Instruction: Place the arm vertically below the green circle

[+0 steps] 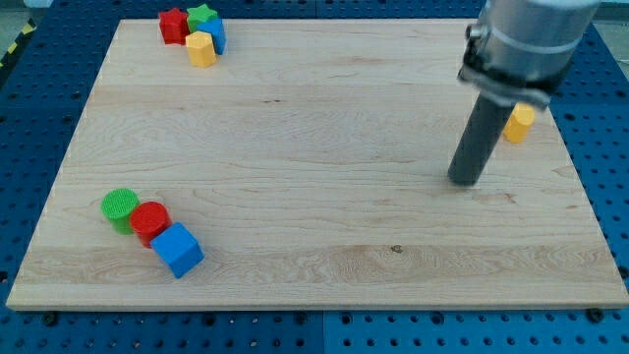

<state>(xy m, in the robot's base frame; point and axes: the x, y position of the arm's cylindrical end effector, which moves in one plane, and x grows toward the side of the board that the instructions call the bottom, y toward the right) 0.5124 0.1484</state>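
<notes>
The green circle lies near the board's lower left, touching a red circle on its right. A blue cube sits just below and right of the red circle. My tip rests on the board at the view's right, far to the right of the green circle and slightly higher than it. The rod rises from the tip toward the upper right corner of the view.
A cluster at the top left holds a red block, a green block, a blue block and a yellow block. A yellow block sits just right of the rod. The wooden board lies on a blue perforated table.
</notes>
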